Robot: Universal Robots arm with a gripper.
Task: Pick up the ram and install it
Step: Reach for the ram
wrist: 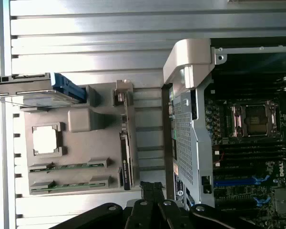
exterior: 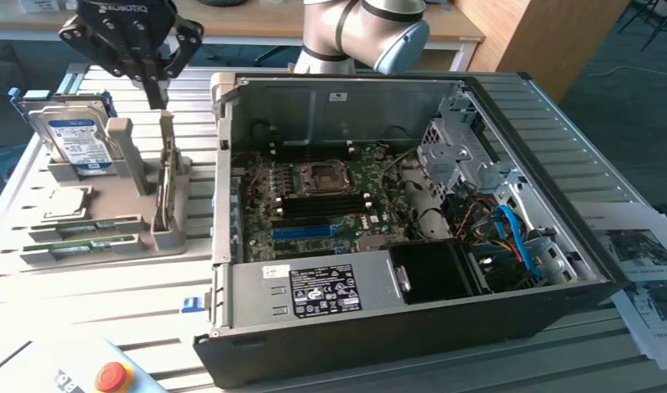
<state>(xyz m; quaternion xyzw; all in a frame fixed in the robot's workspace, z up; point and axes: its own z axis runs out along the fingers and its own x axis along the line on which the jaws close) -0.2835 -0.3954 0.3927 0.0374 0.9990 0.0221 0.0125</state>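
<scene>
- The claw (exterior: 155,100) (wrist: 152,188) has its fingers pressed together with nothing between them, pointing straight down.
- It hangs near the far end of the upright expansion card. Its tips are higher than that end, and no contact shows.
- The card stands on its long edge in a slot of the grey fixture (exterior: 164,239), along the fixture's edge on the exterior view's right.
- Two memory sticks (exterior: 80,236) stand on edge near the fixture's front edge, well apart from the claw.
- A square processor chip (exterior: 65,202) sits behind them.
- A hard drive (exterior: 77,139) stands upright in the fixture, on the exterior view's left of the claw, with open air between the two.
- A narrow strip of bare slatted table (exterior: 114,303) separates the fixture from the open computer case (exterior: 421,327).
- The case's side wall rises just beside the card.
- Inside the case the motherboard (exterior: 322,192) lies uncovered, with a blue slot (exterior: 306,232) toward its near edge.
- Papers (exterior: 639,262) lie past the case on the exterior view's right.
</scene>
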